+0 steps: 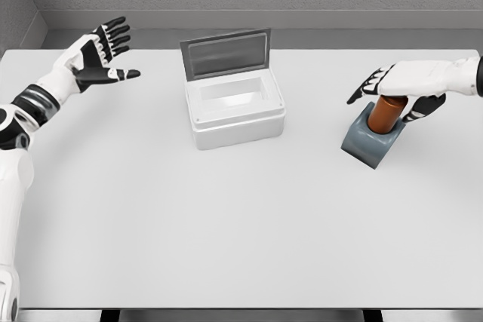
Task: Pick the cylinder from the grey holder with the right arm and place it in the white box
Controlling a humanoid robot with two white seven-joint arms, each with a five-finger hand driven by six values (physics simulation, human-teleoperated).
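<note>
A brown cylinder stands tilted in the grey holder at the right of the table. My right hand hovers over the cylinder's top. Its fingers reach out to the left, spread, and its thumb sits on the cylinder's right side, not closed on it. The white box sits at the middle back of the table with its grey lid raised behind it. Its inside shows nothing. My left hand is raised at the far left with its fingers spread, holding nothing.
The white table spans the whole view, with a grey wall behind it. About a hand's width of bare surface separates the box from the holder.
</note>
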